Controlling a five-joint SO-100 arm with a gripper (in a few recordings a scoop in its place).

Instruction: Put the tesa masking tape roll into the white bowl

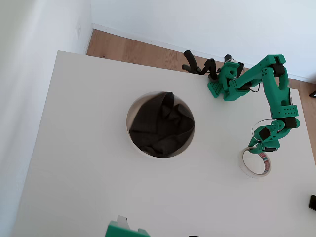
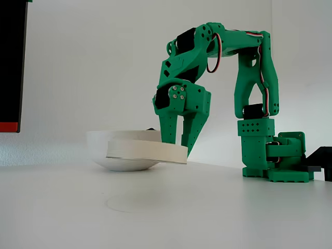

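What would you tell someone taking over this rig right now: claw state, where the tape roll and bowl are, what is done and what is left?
Claw: closed on one edge of the tesa masking tape roll, holding it off the table.
Tape roll: near the right edge of the table in the overhead view; in the fixed view it hangs slightly tilted, one side raised.
White bowl: mid-table, well apart from the roll, dark cloth inside.
Done: the claw has gripped and lifted the roll.
Left: carry to the bowl, release.

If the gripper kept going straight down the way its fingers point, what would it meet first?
Probably the table, under the held tesa masking tape roll: the gripper points down with a finger either side of the roll's wall. Depth unclear.
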